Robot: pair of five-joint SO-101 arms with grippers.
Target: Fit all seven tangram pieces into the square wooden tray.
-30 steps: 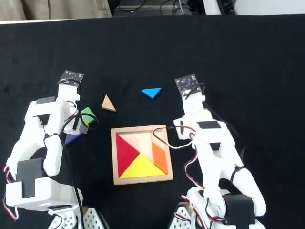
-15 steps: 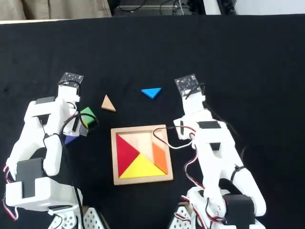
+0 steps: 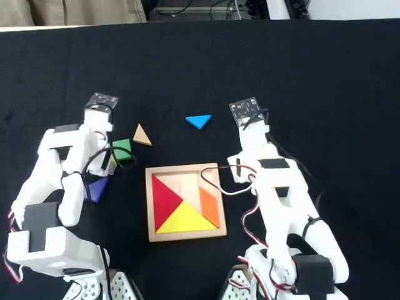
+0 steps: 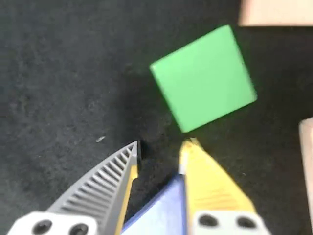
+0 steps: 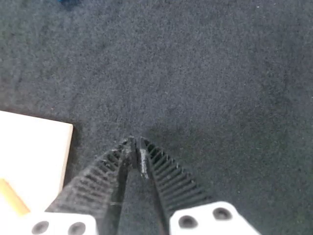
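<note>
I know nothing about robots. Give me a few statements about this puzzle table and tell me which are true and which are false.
1. The wooden tray holds a red piece, a yellow piece and an orange piece. True.
2. The blue triangle sits inside the tray. False: it lies on the black cloth beyond the tray.
3. The left gripper grips the green square. False: its fingers are open and the square lies on the cloth just ahead of them.
4. The right gripper is shut and holds nothing. True.
</note>
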